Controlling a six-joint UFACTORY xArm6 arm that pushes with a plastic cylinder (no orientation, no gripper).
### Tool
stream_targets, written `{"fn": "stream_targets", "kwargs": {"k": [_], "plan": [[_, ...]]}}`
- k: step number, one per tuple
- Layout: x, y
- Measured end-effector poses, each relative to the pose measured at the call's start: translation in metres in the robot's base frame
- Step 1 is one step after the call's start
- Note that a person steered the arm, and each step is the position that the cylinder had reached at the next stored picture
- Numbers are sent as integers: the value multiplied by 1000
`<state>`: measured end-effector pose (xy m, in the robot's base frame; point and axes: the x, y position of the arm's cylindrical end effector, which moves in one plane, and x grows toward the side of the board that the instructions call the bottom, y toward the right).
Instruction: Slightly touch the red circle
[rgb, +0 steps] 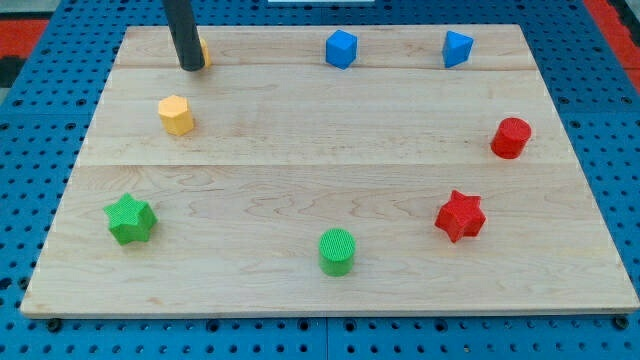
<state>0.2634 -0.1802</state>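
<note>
My rod comes down from the view's top edge, nearly upright with a slight lean, and my tip rests on the wooden board near its upper-left corner, at about eleven o'clock from the board's middle. I have no fingers to spread or close, just this one dark, straight shaft, so there is no opening or clamping to tell of. Just at three o'clock of my tip, touching or nearly touching the rod, an orange block peeks out; most of it is hidden behind the shaft and I cannot make out its shape.

The red circle stands at the board's right side, at roughly three o'clock from the centre, well apart from my tip and across almost the whole width of the board. It stands upright and alone, nothing touching it.

A yellow hexagon sits near my tip, at six o'clock from it. Along the top edge lie a blue cube-like block and a blue wedge-like block. A red star lies at seven o'clock of the red circle. A green cylinder stands near the bottom edge, and a green star lies at the lower left.
</note>
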Motion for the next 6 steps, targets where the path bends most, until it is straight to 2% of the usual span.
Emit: {"fn": "stream_targets", "kwargs": {"k": [1, 2, 3, 4, 5, 6], "plan": [[50, 25], [117, 80], [146, 200], [99, 280], [95, 360], [137, 455]]}}
